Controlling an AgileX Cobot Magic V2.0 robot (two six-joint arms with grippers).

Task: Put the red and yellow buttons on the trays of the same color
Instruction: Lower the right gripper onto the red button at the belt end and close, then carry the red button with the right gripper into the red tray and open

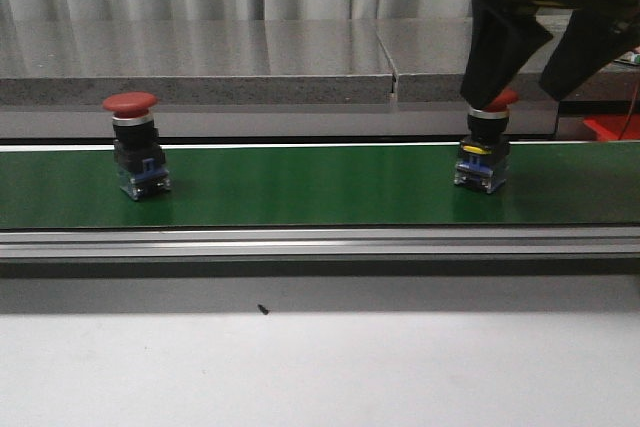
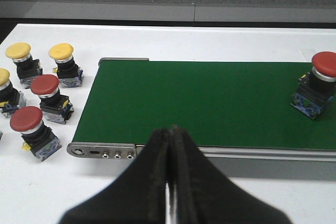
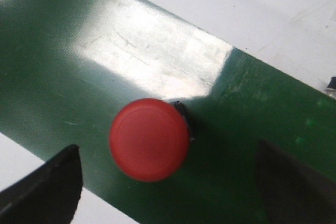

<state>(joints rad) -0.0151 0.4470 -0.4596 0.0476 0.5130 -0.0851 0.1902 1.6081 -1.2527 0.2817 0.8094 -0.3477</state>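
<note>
Two red buttons stand on the green belt (image 1: 300, 187): one at the left (image 1: 138, 147) and one at the right (image 1: 483, 155). My right gripper (image 1: 515, 92) hangs open just above the right one. In the right wrist view its red cap (image 3: 149, 139) lies between the spread fingers (image 3: 47, 187), touching neither. My left gripper (image 2: 170, 130) is shut on nothing, near the belt's end. Beside that end, yellow buttons (image 2: 61, 52) and red buttons (image 2: 44, 84) stand on the white table. No tray shows clearly.
A grey ledge (image 1: 200, 57) runs behind the belt. An aluminium rail (image 1: 300, 242) edges the belt's front, with white table (image 1: 300, 367) before it. A red flat piece (image 1: 610, 127) shows at the far right edge. The left one of the two red buttons (image 2: 321, 80) stands on the belt in the left wrist view.
</note>
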